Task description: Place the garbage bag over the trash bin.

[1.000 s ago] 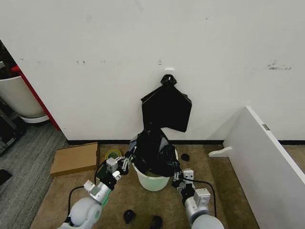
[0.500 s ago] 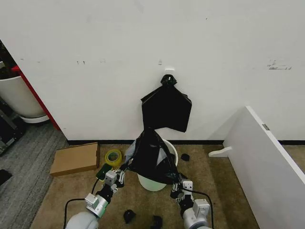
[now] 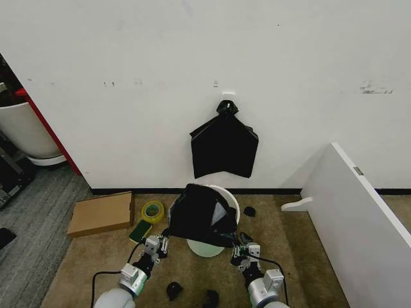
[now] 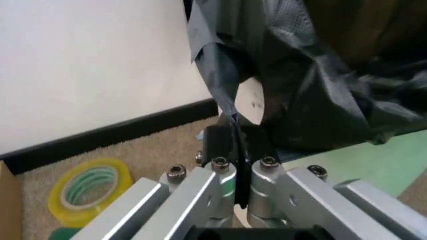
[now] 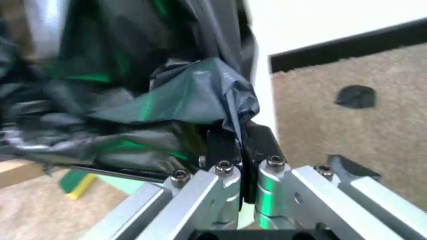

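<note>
The garbage bag (image 3: pixel 200 217) is a glossy black sheet stretched taut between my two grippers, above the mouth of the trash bin (image 3: pixel 207 248). The cream-white bin shows below the bag, and part of its rim shows behind it. My left gripper (image 3: pixel 161 242) is shut on the bag's left edge. The left wrist view shows that gripper (image 4: pixel 235 146) pinching the crinkled garbage bag (image 4: pixel 313 75). My right gripper (image 3: pixel 240 246) is shut on the right edge. In the right wrist view the gripper (image 5: pixel 240 146) clamps a fold of the garbage bag (image 5: pixel 187 95). The bin's inside is hidden.
A flat knotted black bag (image 3: pixel 223 144) hangs on the wall behind. On the carpet to the left lie a cardboard sheet (image 3: pixel 101 212), a yellow tape roll (image 3: pixel 152 210) and a sponge (image 3: pixel 139 231). A white board (image 3: pixel 359 218) leans at the right. Small black objects (image 3: pixel 173 290) lie near me.
Both grippers have drawn back toward me and lower, each keeping its hold. The bag has gone from a bunched heap on the bin to a wide taut sheet.
</note>
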Robot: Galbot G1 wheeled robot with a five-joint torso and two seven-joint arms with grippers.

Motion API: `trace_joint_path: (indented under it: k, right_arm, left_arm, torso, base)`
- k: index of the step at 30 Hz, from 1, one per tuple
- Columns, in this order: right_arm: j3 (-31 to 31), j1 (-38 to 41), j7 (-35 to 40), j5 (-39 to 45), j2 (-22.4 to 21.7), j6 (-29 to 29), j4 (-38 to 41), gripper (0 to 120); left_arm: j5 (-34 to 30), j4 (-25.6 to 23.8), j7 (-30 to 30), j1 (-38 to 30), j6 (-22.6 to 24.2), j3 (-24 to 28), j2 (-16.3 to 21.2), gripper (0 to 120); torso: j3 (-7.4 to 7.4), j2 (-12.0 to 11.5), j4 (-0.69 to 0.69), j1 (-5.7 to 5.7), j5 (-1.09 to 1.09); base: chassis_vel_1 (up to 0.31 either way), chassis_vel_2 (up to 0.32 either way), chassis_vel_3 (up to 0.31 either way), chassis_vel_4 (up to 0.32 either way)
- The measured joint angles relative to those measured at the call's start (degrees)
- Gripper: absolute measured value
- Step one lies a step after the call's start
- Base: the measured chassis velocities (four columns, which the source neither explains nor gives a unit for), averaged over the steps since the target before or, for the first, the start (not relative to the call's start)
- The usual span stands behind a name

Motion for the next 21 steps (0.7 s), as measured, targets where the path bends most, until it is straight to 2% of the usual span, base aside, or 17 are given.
trace_joint_path:
  k: [5, 15, 21]
  right_arm:
    - [1.39, 0.38, -2.64, 1.65, 0.82, 1.35, -3.09, 0]
    - [4.43, 3.0, -16.62, 4.62, 3.16, 6.41, -12.62, 0]
    - [5.03, 4.17, -19.67, 3.52, 4.24, 7.54, -16.65, 0]
  left_arm:
    - [0.25, 0.97, -0.37, -0.71, 0.55, 0.15, -0.41, 0]
    - [-0.21, 1.52, -3.43, -1.95, 3.91, 0.12, -0.7, 0]
    - [-2.18, 1.41, -4.59, -1.94, 5.02, 0.0, -0.99, 0]
  torso:
    - [0.0, 0.0, 0.0, 0.0, 0.01]
    - [0.0, 0.0, 0.01, 0.0, 0.0]
    - [0.0, 0.0, 0.0, 0.0, 0.0]
  base:
    - [0.0, 0.0, 0.0, 0.0]
    - [0.0, 0.0, 0.0, 0.0]
    - [0.0, 0.0, 0.0, 0.0]
